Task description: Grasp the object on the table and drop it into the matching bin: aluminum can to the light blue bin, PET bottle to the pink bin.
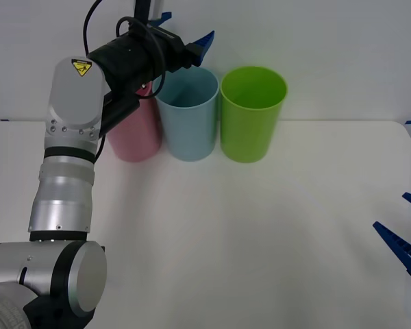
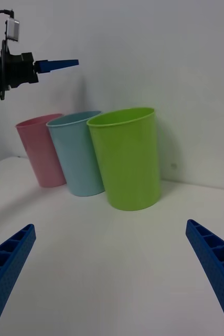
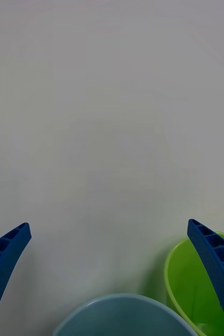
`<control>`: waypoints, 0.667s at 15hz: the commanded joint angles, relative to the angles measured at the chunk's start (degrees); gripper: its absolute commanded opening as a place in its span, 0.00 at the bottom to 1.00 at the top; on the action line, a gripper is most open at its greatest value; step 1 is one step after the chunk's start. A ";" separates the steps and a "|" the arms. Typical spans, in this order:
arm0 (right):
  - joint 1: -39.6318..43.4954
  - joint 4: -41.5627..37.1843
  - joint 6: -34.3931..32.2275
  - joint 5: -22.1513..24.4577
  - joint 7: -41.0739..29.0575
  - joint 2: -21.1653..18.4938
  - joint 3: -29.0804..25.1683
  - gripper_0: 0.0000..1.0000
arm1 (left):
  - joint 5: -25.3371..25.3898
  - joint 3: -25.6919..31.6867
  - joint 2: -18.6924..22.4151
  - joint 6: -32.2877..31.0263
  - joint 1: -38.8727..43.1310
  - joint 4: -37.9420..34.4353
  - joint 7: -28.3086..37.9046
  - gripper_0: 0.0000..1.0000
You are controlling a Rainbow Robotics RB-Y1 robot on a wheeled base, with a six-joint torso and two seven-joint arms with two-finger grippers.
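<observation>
Your surface (image 1: 260, 226) is a wide white top with three bins in a row at its far edge: pink bin (image 1: 135, 137), light blue bin (image 1: 188, 116) in the middle, lime green bin (image 1: 252, 113) beside it, each just beside or touching its neighbour. Your left arm (image 1: 68, 178) is raised, and its left gripper (image 1: 185, 31) hangs above the light blue bin's mouth, fingers spread wide and holding nothing; the wrist view shows that bin's rim directly under it. Your right gripper (image 1: 404, 229) sits low at the near right edge of the surface, fingers also spread and empty. The aluminum can is not on the bare surface; judged from the pose, it has likely been dropped into the light blue bin, though the bin's inside is too shadowed to confirm. Step in hand: release over the bin. Next move calls for pulling the left gripper back.
</observation>
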 commanded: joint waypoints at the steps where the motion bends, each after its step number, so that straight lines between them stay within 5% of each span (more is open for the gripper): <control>1: 0.00 0.00 0.00 0.00 0.00 0.00 0.00 1.00 | 1.16 -0.09 0.18 -0.09 0.57 -0.01 -0.22 1.00; 4: 0.00 0.00 0.00 0.00 0.00 0.00 0.00 1.00 | 5.64 -0.09 1.41 -2.91 1.63 -0.18 -0.84 1.00; 10: 0.00 0.00 0.00 0.00 0.00 0.00 0.00 1.00 | 22.78 -1.23 7.65 -6.95 7.60 -1.94 -5.67 1.00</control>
